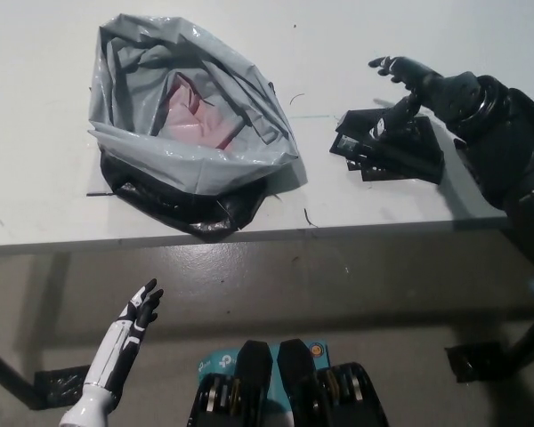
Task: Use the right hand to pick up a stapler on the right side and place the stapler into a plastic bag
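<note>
black stapler [400,156] beneath the spread, empty right robot hand [423,84] looks stiff, weighty; best gripped across its narrow sides.

The bag [160,151] is pale grey and glossy black below, with pink material [191,111] inside. The stapler [400,151] and the right robot hand [418,84] are black. The left robot hand [129,334] is white and black. The worktop [36,205] is off-white, and the floor [338,294] is brown-grey.
</note>
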Robot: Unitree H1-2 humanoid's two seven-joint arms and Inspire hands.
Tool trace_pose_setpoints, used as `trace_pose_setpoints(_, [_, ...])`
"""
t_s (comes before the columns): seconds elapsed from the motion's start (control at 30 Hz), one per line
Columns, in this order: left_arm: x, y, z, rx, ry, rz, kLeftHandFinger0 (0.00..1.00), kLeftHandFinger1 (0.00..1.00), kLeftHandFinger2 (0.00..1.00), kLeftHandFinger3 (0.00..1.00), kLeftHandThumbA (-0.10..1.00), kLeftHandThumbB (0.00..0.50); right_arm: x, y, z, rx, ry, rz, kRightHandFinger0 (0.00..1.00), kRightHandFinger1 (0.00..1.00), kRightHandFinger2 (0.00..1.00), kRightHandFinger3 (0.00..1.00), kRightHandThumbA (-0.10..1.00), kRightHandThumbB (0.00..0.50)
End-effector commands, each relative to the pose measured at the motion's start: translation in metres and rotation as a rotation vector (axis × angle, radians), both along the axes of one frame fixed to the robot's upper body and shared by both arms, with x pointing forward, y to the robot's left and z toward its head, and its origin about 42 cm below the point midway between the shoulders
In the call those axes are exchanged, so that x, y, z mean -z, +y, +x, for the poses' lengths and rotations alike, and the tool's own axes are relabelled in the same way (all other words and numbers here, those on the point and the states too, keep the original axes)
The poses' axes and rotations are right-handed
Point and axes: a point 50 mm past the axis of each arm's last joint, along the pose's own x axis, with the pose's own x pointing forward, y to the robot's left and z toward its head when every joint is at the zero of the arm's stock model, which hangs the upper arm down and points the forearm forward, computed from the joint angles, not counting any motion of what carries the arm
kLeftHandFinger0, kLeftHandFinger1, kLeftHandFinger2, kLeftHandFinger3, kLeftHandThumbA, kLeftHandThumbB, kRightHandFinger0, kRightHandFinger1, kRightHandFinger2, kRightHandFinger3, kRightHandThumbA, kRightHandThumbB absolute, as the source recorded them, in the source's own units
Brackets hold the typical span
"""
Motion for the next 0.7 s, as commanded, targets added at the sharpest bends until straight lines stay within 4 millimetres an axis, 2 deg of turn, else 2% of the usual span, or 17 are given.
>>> trace_pose_setpoints(0.0, [-0.012,0.001,0.001,0.024,-0.048,0.001,1.0,1.0,1.0,1.0,1.0,0.5,-0.023,0.009,0.005,-0.053,-0.058,-0.039,1.0,1.0,1.0,1.0,1.0,0.42])
trace_pose_setpoints(0.1, [-0.011,0.002,0.002,0.026,-0.053,-0.002,1.0,1.0,1.0,1.0,1.0,0.5,-0.015,0.005,0.004,-0.045,-0.04,-0.048,1.0,1.0,1.0,1.0,1.0,0.444])
trace_pose_setpoints(0.27, [-0.01,0.002,0.001,0.029,-0.052,-0.004,1.0,1.0,1.0,1.0,1.0,0.5,0.004,-0.006,0.003,-0.012,0.009,-0.01,1.0,1.0,1.0,1.0,0.97,0.424])
trace_pose_setpoints(0.3, [-0.009,0.002,0.001,0.03,-0.055,-0.003,1.0,1.0,1.0,1.0,1.0,0.5,0.008,-0.008,0.002,-0.001,0.018,-0.015,1.0,1.0,1.0,1.0,0.97,0.439])
trace_pose_setpoints(0.53, [-0.01,0.002,0.002,0.032,-0.054,0.001,1.0,1.0,1.0,1.0,1.0,0.5,0.022,-0.009,-0.001,0.022,0.051,-0.066,1.0,1.0,1.0,1.0,1.0,0.453])
trace_pose_setpoints(0.67, [-0.01,0.001,0.003,0.032,-0.05,-0.003,1.0,1.0,1.0,1.0,1.0,0.5,0.026,-0.01,-0.001,0.028,0.049,-0.07,1.0,1.0,1.0,1.0,0.96,0.431])
